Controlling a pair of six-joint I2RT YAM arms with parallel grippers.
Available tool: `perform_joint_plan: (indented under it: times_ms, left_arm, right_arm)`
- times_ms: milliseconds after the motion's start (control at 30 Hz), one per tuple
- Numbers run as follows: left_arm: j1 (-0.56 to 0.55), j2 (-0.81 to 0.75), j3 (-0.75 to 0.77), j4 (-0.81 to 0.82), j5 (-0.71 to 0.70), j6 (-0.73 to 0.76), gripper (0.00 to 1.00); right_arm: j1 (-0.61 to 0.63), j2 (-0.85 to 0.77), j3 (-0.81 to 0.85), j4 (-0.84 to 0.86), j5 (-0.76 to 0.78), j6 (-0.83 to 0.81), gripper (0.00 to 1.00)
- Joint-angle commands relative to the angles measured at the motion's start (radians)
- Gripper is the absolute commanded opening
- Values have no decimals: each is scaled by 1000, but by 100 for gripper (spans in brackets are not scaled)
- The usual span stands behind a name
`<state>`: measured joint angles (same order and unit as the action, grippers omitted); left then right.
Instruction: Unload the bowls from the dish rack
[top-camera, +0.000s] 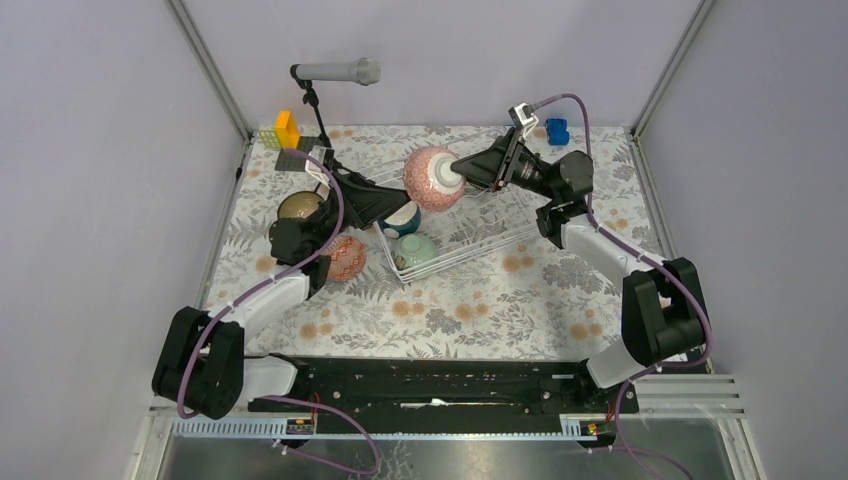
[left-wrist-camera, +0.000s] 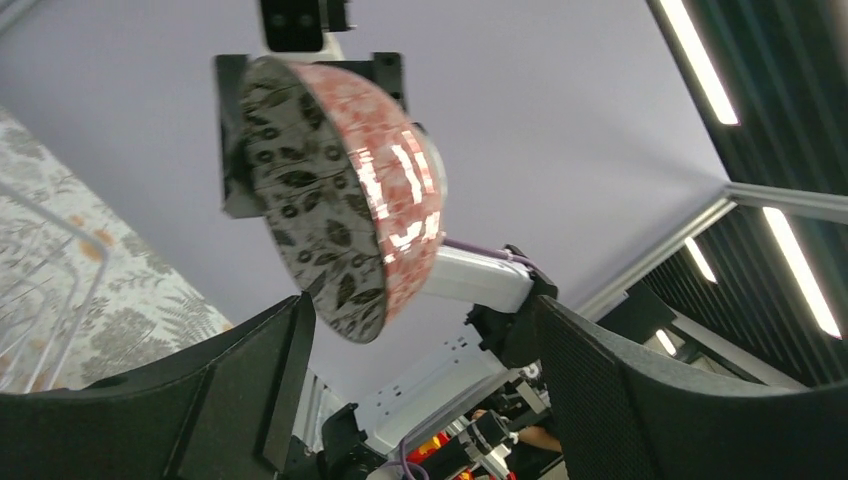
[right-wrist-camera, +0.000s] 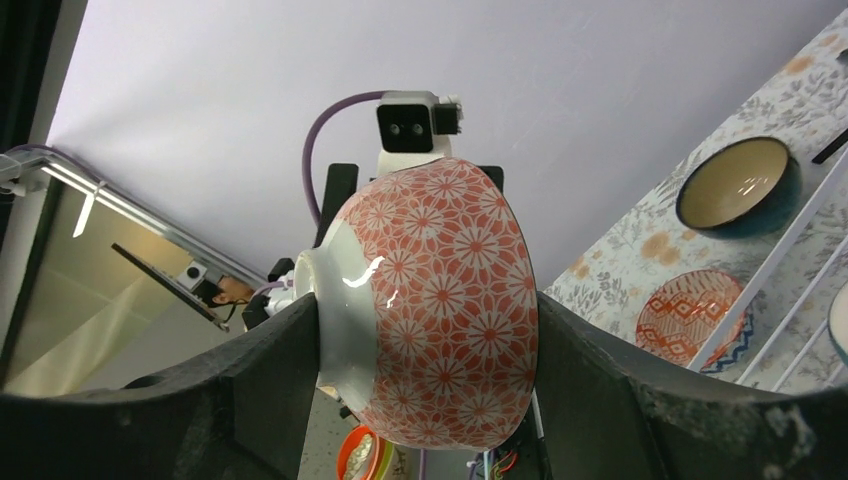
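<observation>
My right gripper (top-camera: 465, 170) is shut on a pink flower-patterned bowl (top-camera: 434, 178) and holds it on its side in the air over the back left of the white wire dish rack (top-camera: 490, 228). In the right wrist view the bowl (right-wrist-camera: 440, 300) is clamped between the fingers (right-wrist-camera: 250, 390), foot against the left one. My left gripper (top-camera: 393, 203) is open and empty, just below and left of that bowl; its wrist view looks up at the bowl (left-wrist-camera: 340, 190) past its fingers (left-wrist-camera: 240, 390). A teal bowl with white inside (top-camera: 402, 218) and a pale green bowl (top-camera: 415, 250) sit in the rack.
On the floral table left of the rack stand a dark bowl with a tan inside (top-camera: 300, 205) and a red zigzag bowl (top-camera: 345, 258), both also in the right wrist view (right-wrist-camera: 738, 185) (right-wrist-camera: 690, 318). A microphone on a black stand (top-camera: 335, 72), a yellow-orange block (top-camera: 287, 128) and a blue object (top-camera: 557, 130) stand at the back.
</observation>
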<state>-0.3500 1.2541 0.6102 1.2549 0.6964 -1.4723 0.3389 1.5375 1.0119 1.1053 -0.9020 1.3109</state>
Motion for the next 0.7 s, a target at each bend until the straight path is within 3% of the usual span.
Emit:
perform_joint_plan:
  times_ms: [0,233,667]
  left_arm:
    - [-10,8,57,189,29,-54,83]
    - [-18,1,71,192,26,-49,68]
    - [-39,14,84,199,-3,-50,55]
  right_arm:
    - [20,5,8,138,-17,66,56]
    - [30,20,8,167,-16,86,56]
    - [51,54,11,195,-41,118,56]
